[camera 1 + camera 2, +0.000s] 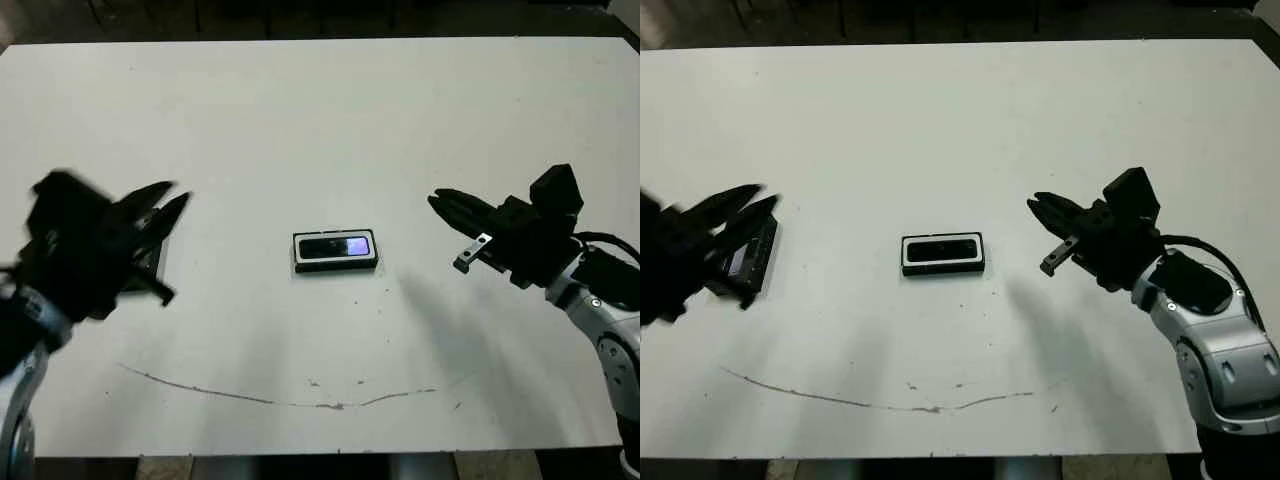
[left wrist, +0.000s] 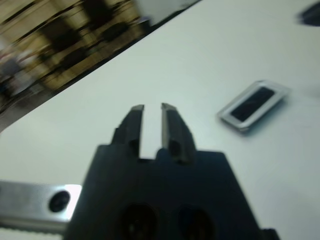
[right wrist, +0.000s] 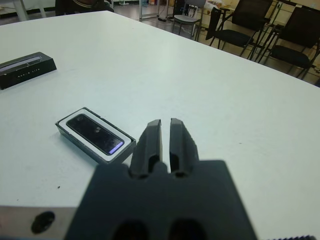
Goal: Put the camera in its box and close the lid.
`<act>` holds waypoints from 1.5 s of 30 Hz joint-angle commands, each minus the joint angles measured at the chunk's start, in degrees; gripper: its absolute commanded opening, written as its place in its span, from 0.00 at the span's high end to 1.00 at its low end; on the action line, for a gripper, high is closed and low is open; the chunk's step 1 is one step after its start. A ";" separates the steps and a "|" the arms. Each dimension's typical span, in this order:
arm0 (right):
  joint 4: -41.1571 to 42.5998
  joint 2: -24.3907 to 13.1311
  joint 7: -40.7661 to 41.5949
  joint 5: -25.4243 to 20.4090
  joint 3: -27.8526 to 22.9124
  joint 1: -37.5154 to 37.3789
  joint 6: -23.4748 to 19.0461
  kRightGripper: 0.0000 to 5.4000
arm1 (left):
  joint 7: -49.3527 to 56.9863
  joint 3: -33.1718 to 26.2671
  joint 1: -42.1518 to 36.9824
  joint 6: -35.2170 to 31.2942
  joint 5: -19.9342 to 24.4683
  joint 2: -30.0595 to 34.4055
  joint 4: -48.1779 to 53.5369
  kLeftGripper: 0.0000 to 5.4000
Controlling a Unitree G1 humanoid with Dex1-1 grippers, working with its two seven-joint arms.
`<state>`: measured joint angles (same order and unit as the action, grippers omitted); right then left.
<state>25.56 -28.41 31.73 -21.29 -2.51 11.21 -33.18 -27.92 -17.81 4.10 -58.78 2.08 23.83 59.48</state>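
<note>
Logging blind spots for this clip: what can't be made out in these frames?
- Lid: in the left eye view the left gripper covers most of it; its top face never shows clearly.
- Left gripper: motion-blurred in both eye views.
- Box and the camera inside it: smeared in the left wrist view.
- Right arm: its base is cut off by the frame edge in both eye views.
</note>
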 commanded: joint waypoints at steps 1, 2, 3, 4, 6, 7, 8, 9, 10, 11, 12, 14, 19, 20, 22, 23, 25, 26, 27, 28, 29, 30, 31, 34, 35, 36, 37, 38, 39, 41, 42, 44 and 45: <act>-1.60 0.19 0.46 0.22 0.57 -0.50 1.16 1.00 | 2.99 -2.24 3.61 -1.87 1.07 -2.77 0.52 0.67; -1.76 0.20 0.42 0.19 0.68 -0.50 1.28 1.00 | 3.54 -2.73 4.10 -2.66 1.52 -3.36 0.21 0.64; -1.81 0.13 0.36 0.19 0.80 -0.45 1.25 1.00 | 4.00 -3.26 4.17 -3.84 2.20 -4.00 -0.12 0.60; -1.91 0.03 0.40 0.17 0.91 -0.40 1.25 1.00 | 4.63 -3.65 4.15 -4.83 2.68 -4.68 -0.57 0.57; -2.42 0.01 0.74 -0.01 1.02 -0.33 1.70 1.00 | 5.46 -4.89 3.78 -5.83 4.40 -6.64 -2.07 0.51; -2.58 -0.03 0.81 -0.05 1.07 -0.28 1.71 1.00 | 5.62 -5.69 3.48 -6.26 5.53 -7.58 -2.88 0.47; -2.78 -0.09 0.97 -0.06 1.09 -0.26 1.87 1.00 | 5.77 -6.70 2.94 -7.26 6.84 -8.67 -3.76 0.44; -3.09 -0.11 1.17 -0.04 1.08 -0.20 2.19 1.00 | 6.06 -7.49 2.34 -8.35 7.95 -9.56 -4.36 0.41; -3.74 0.02 1.61 -0.04 0.99 -0.19 3.19 1.00 | 6.54 -8.33 1.43 -9.80 9.18 -10.85 -4.85 0.38; -4.46 0.20 2.07 -0.19 0.86 -0.13 4.06 1.00 | 7.24 -8.79 0.56 -10.87 10.18 -12.17 -5.16 0.34; -5.15 0.34 2.51 -0.38 0.78 -0.04 4.79 1.00 | 8.09 -8.88 -0.09 -11.47 10.83 -13.23 -5.39 0.31; -6.22 0.55 3.08 -0.81 0.71 0.16 5.65 1.00 | 9.62 -9.01 -0.95 -11.75 11.90 -15.18 -5.91 0.24; -8.85 1.52 4.51 -0.85 0.87 0.21 9.23 1.00 | 12.17 -10.51 -2.21 -12.50 16.52 -20.75 -6.96 0.07; -9.87 1.68 5.08 -0.73 0.88 0.22 10.42 1.00 | 12.79 -10.67 -2.29 -12.68 17.27 -21.53 -6.87 0.05; -10.13 1.56 4.90 -0.35 0.92 0.09 10.48 1.00 | 13.86 -10.64 -2.08 -12.56 18.32 -22.13 -6.55 0.00; -9.87 1.50 4.66 -0.29 0.91 -0.05 10.12 1.00 | 14.38 -10.93 -2.04 -12.56 18.95 -22.56 -6.49 0.00; -8.50 1.10 3.78 0.07 0.99 -0.32 8.77 1.00 | 15.40 -11.60 -1.84 -12.00 20.01 -23.34 -6.84 0.00; -8.25 1.01 3.71 0.15 1.02 -0.38 8.64 1.00 | 15.97 -11.83 -1.72 -11.68 20.37 -23.58 -7.15 0.00; -8.18 0.99 3.73 0.15 1.05 -0.42 8.66 1.00 | 16.59 -11.77 -1.54 -11.31 20.45 -23.54 -7.40 0.00; -8.11 0.97 3.72 0.15 1.07 -0.44 8.58 1.00 | 17.39 -11.10 -1.05 -10.25 19.86 -23.17 -7.65 0.00; -8.12 1.00 3.75 0.20 1.10 -0.47 8.65 1.00 | 18.35 -10.21 -0.51 -8.99 18.98 -22.84 -7.86 0.00; -8.20 0.95 3.83 0.31 1.11 -0.52 8.77 1.00 | 18.85 -8.91 0.33 -6.96 17.80 -21.84 -8.33 0.00; -8.26 0.88 3.86 0.53 1.13 -0.58 8.93 1.00 | 19.03 -7.70 1.21 -4.68 16.67 -20.70 -9.04 0.00; -7.30 0.13 3.24 1.42 1.30 -0.64 7.40 1.00 | 19.67 -4.71 3.56 1.92 13.48 -18.40 -11.38 0.00; -7.08 -0.02 3.24 1.38 1.28 -0.57 6.83 1.00 | 19.65 -4.08 4.25 3.95 12.86 -17.93 -12.12 0.00; -6.59 -0.20 3.04 1.33 1.29 -0.50 5.94 1.00 | 19.92 -3.14 5.02 6.31 11.65 -17.29 -12.86 0.00; -6.02 -0.41 2.77 1.35 1.32 -0.42 4.95 1.00 | 20.41 -2.20 5.67 8.28 10.33 -16.79 -13.38 0.00; -5.43 -0.69 2.54 1.50 1.43 -0.34 4.09 1.00 | 21.12 -1.42 6.24 9.91 9.15 -16.61 -13.69 0.00; -4.82 -0.86 2.23 1.54 1.49 -0.29 3.10 1.00 | 21.88 -0.61 6.70 10.96 7.92 -16.30 -13.77 0.00; -4.33 -0.83 2.00 1.44 1.50 -0.21 2.08 1.00 | 23.03 0.66 7.10 11.55 6.04 -15.59 -13.83 0.00; -4.47 -0.75 2.11 1.46 1.53 -0.21 2.25 1.00 | 22.99 0.69 7.13 11.91 6.08 -15.63 -14.08 0.00; -4.68 -0.61 2.20 1.61 1.66 -0.22 2.76 1.00 | 22.37 0.38 7.15 12.55 6.80 -15.69 -14.96 0.00; -4.86 -0.47 2.39 1.41 1.60 -0.25 3.02 1.00 | 21.62 0.12 7.22 12.77 7.47 -15.41 -15.59 0.00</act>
<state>21.10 -28.55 33.99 -20.03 -1.27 11.40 -29.72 -5.69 -17.57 10.39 -46.06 9.16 7.28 45.36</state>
